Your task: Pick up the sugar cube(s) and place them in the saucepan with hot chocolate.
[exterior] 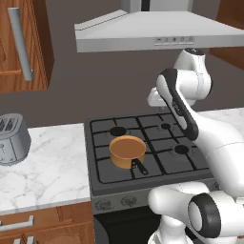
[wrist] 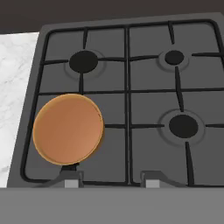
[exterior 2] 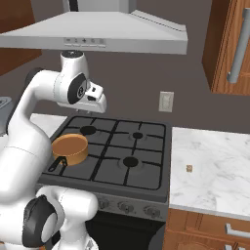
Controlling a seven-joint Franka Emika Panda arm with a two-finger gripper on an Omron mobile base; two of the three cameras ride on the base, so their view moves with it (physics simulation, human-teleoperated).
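No writing is legible; the fingers hang apart above the stove, holding nothing.

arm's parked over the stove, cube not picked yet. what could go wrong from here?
1. The sugar cube is a tiny tan speck on the marble counter right of the stove; the open gripper may straddle it poorly or knock it away.
2. The saucepan sits at the stove's front left, on the far side from the cube: a long carry where a weak pinch could drop it onto the grates.
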